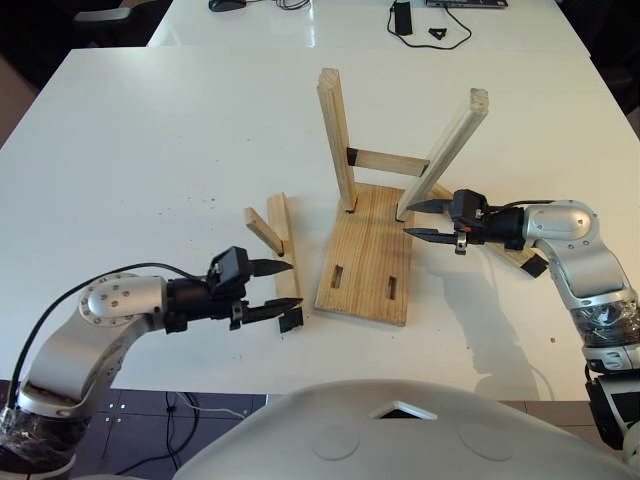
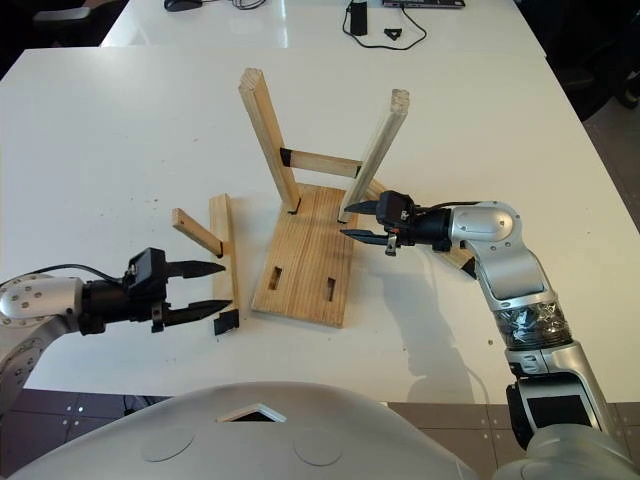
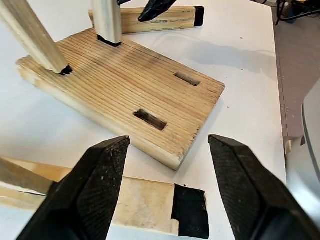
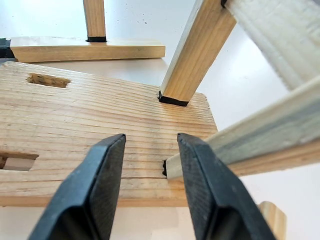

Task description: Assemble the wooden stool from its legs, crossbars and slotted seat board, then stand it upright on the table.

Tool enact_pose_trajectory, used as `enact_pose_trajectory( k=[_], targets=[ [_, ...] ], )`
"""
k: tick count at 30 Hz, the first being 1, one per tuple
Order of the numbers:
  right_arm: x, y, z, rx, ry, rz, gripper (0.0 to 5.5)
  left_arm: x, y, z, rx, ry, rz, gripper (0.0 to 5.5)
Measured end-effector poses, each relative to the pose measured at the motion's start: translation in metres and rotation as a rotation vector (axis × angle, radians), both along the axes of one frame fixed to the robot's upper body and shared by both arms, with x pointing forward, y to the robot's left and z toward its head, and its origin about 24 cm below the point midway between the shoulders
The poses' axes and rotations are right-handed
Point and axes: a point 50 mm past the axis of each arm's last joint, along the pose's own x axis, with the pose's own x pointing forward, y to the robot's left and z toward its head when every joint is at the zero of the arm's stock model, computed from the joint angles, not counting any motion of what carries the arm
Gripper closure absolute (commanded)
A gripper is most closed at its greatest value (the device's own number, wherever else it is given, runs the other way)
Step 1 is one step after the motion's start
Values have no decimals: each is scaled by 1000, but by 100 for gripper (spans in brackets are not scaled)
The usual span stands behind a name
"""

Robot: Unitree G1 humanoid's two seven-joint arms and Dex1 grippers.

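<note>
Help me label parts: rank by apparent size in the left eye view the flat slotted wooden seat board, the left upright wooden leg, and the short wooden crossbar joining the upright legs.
Largest: slotted seat board
Then: left upright leg
Smallest: short crossbar

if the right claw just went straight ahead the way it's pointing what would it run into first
Most likely the foot of the tilted leg, where it enters the seat board. The open right claw points straight at it from close by, though depth is hard to judge.
</note>
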Motion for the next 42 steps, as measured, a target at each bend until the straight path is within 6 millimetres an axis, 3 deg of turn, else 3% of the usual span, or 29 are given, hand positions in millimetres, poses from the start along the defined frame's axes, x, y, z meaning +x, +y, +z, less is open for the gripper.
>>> enact_pose_trajectory(
  k=[6,10,23,29,35,39,42],
  targets=[
    [1,0,-1,-1,2,-1,359,-2,-6,-31,142,15,-43,257],
    [1,1,-1,-2,2,-4,359,1,-6,-36,173,-46,-87,257],
    [-1,0,-4,-7,-4,-32,359,15,50,-14,350,-100,-11,257],
    [-3,-2,-7,-15,0,-43,359,21,71,-1,416,-128,117,257],
    [-5,-3,-8,-19,3,-48,359,17,71,-5,272,-47,377,257],
    [-5,-4,-9,-25,0,-49,359,16,61,-10,199,8,432,257],
    [-5,-5,-11,-42,3,-53,359,18,59,-15,222,15,479,211]
  ],
)
